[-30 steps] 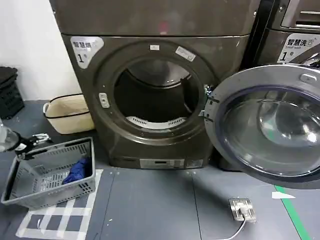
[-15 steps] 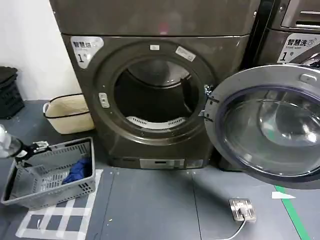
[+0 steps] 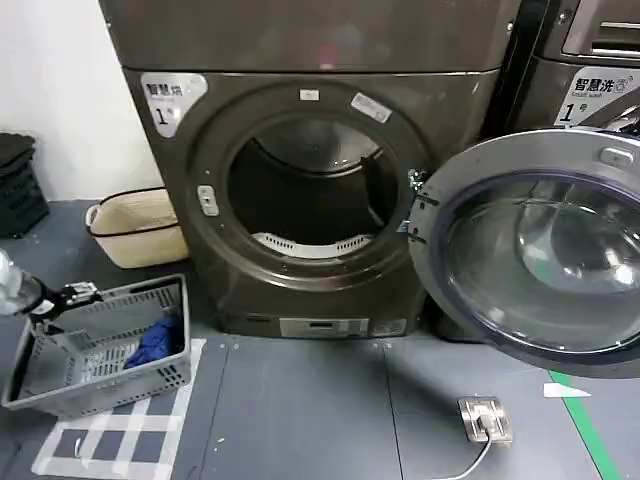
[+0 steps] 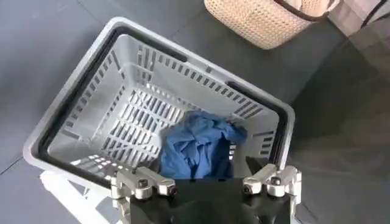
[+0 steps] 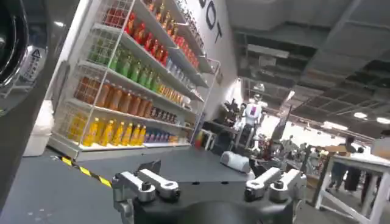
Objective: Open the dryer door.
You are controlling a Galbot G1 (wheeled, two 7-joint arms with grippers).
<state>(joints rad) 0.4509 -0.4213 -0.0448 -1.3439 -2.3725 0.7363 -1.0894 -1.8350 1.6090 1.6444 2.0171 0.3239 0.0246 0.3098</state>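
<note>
While dryer door (image 3: 535, 250) hangs open — left end effector (image 3: 72, 294) well apart.

Both wrists are showing a black gripper base carrying paired silver metal fingers with dark screws: left gripper (image 4: 207, 184), right gripper (image 5: 208, 185).

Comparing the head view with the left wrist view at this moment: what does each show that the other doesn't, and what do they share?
Head view alone: the dryer with its door swung wide open to the robot's right, the dark drum opening, and a metal plate with a cable on the floor.

Left wrist view alone: the left tool seen from directly above the basket, fingers apart and holding nothing.

Both: the grey plastic basket holding a blue cloth, and the woven cream basket beyond it.
</note>
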